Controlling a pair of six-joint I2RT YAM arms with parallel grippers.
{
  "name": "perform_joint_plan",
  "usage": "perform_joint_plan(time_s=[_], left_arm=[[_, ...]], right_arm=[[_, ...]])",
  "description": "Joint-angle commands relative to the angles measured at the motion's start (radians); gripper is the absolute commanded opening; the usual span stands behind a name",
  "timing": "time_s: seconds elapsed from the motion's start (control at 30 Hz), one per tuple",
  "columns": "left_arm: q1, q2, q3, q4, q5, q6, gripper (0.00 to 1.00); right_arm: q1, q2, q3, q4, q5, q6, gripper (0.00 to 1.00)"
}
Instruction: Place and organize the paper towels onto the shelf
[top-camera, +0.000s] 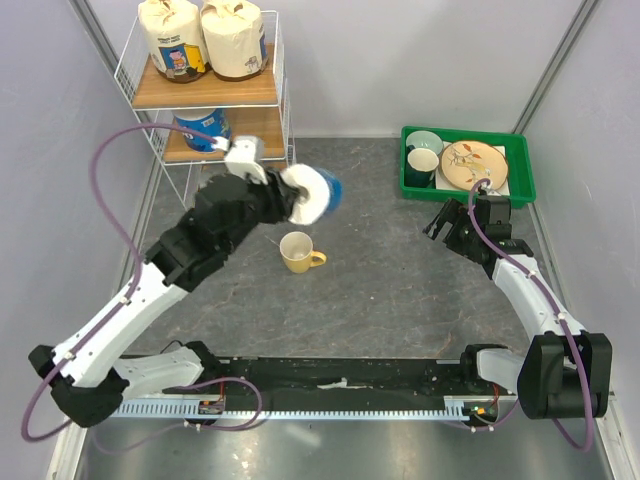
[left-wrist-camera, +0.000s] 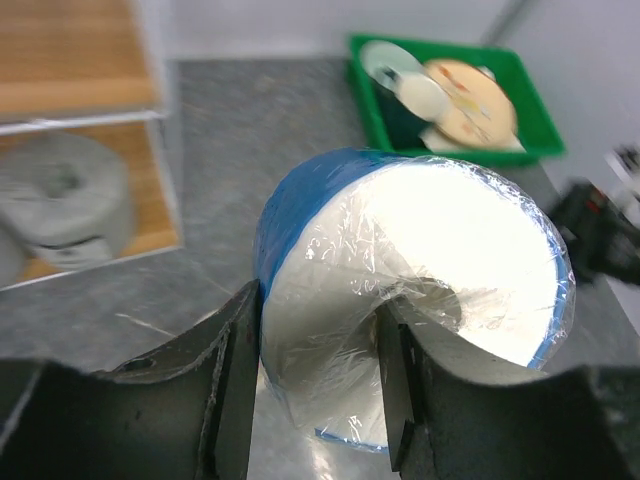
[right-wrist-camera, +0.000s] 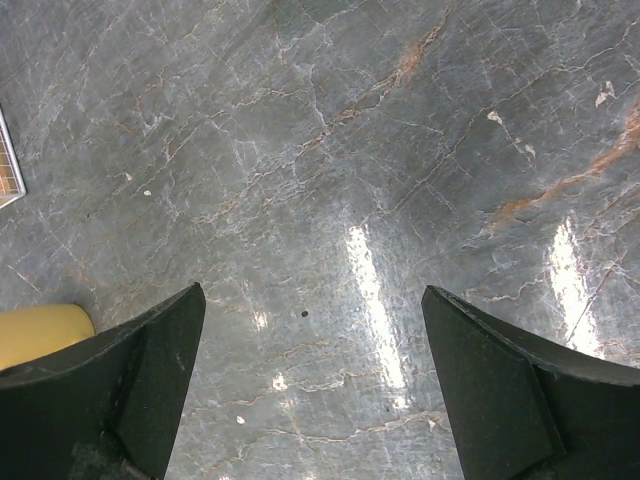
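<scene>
Just to the right of the shelf (top-camera: 205, 92), level with its middle board, a white-and-blue paper towel roll (top-camera: 312, 195) hangs in the air. The left gripper (top-camera: 288, 196) has it. One of its fingers (left-wrist-camera: 235, 390) presses on the outside of the roll, and the other looks to poke into the hole in the middle, so they pinch only one side of it.

That is where things could go wrong. The plastic wrap is shiny and looks slippery, and the roll sticks out far past the fingers. If the arm swings fast, I think the roll could tip or slide out and fall by the yellow mug (top-camera: 298, 252), which stands in front of the shelf and to its right. The roll could also bump the white wire side of the shelf on the way in, because the gap looks tight. Or it could push the other white-and-blue roll (top-camera: 203, 128), which is already on the middle board.

The held roll is fat and round. It has a blue band around it, a bright white flat end, and crinkly clear wrap.

Two cream rolls (top-camera: 172, 35) sit on the shelf's top board. A grey roll (left-wrist-camera: 65, 200) lies on a lower board.

Far to the right of the shelf, the right gripper (right-wrist-camera: 315, 380) has its fingers spread wide with nothing between them.
</scene>
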Motion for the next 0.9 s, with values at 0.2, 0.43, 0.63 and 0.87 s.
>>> perform_joint_plan(time_s=[0.2, 0.43, 0.63, 0.87], left_arm=[[0.331, 0.07, 0.239, -0.003, 0.098, 0.124, 0.46], [0.36, 0.118, 0.318, -0.035, 0.008, 0.16, 0.46], [0.375, 0.111, 0.301, -0.054, -0.028, 0.176, 0.45], [0.412, 0.142, 0.296, -0.055, -0.025, 0.209, 0.45]], right_arm=[[-0.004, -0.006, 0.032, 0.016, 0.008, -0.009, 0.98], [-0.004, -0.005, 0.046, 0.008, 0.0, -0.009, 0.98], [-0.004, -0.01, 0.052, -0.001, 0.005, -0.011, 0.98], [-0.004, -0.013, 0.055, -0.003, 0.005, -0.009, 0.98]])
